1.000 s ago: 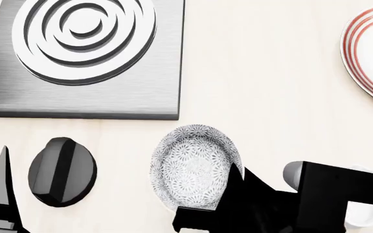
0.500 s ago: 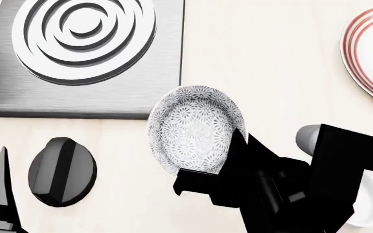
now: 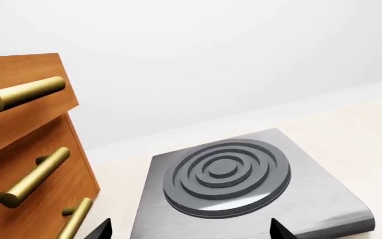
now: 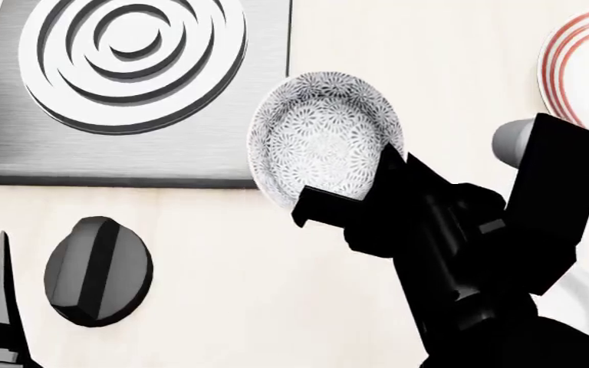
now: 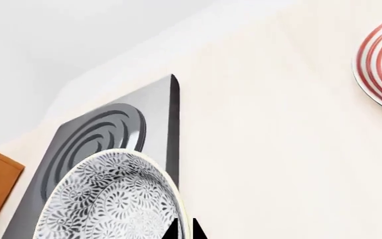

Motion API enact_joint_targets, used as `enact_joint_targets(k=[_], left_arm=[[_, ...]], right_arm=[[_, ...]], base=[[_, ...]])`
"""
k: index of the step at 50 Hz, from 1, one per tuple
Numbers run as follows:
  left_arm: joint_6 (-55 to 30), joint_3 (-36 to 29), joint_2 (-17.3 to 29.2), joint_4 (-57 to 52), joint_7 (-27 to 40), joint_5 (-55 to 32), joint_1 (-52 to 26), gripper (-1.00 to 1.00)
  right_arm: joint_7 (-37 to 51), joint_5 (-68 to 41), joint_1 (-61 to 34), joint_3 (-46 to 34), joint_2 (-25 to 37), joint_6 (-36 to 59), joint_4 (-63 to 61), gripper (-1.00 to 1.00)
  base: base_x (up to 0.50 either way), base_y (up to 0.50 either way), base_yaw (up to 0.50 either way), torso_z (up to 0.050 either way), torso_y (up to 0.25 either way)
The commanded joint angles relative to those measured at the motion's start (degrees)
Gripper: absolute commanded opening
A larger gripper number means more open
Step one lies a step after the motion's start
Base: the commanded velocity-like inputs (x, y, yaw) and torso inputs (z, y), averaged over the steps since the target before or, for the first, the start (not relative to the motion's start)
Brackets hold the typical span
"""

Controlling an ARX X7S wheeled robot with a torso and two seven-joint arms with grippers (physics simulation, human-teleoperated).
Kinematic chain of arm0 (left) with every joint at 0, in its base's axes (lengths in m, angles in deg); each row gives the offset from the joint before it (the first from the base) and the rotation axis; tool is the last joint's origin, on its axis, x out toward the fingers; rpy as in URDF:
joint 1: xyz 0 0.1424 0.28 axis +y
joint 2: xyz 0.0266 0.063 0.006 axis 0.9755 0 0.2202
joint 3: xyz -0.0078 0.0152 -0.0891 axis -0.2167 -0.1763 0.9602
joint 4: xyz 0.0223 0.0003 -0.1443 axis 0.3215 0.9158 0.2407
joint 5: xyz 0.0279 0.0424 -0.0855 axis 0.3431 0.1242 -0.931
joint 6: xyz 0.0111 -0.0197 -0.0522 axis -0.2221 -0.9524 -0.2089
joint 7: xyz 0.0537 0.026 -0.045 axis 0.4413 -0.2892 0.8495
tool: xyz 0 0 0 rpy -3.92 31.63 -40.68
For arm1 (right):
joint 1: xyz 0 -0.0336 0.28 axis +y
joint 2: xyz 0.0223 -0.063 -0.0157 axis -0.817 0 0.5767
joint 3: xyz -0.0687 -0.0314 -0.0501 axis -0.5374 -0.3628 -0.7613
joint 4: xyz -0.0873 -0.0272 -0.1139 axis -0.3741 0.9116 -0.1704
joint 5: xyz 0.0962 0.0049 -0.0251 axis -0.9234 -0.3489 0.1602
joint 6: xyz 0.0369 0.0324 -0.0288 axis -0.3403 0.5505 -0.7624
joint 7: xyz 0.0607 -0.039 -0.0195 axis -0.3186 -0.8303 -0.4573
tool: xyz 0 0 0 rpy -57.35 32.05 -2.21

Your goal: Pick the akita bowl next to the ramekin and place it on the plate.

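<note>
Half-hidden ramekin (image 4: 584, 300) behind right arm, plate (image 4: 581, 77) cropped — akita bowl (image 4: 325, 142) gripped

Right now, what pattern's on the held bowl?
Fine grey-and-white floral print on the akita bowl; clearest in the right wrist view.

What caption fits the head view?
Right gripper carries the akita bowl above the counter, plate ahead.

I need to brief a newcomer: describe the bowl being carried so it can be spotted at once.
Start at the square brushed-metal burner plate with raised concentric rings; at its right edge the black right gripper holds the small, deep, grey-and-white floral akita bowl tilted above the cream counter. Its fine pattern sets it apart from the wide red-ringed white plate and the plain white ramekin.
</note>
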Motion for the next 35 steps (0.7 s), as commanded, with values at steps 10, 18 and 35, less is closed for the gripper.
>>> enact_joint_targets(k=[10, 18, 35], left_arm=[[-1.9, 1.3, -1.8, -0.5, -2.9, 0.1, -0.7, 1.0], [-2.4, 0.8, -1.4, -0.3, -2.4, 0.0, -1.1, 1.0], [-1.7, 1.5, -0.7, 0.0, -1.5, -1.3, -0.5, 1.0]], right_arm=[[-3.1, -3.1, -8.2, 1.6, -2.9, 2.7, 11.2, -1.0], [-3.7, -3.7, -11.0, 1.2, -3.5, 3.8, 14.8, -1.0], [-7.5, -0.8, -14.6, 0.1, -5.1, 4.5, 24.6, -1.0]], base=[[0.0, 0.0, 0.0, 0.0, 0.0], [0.0, 0.0, 0.0, 0.0, 0.002], [0.0, 0.0, 0.0, 0.0, 0.0]])
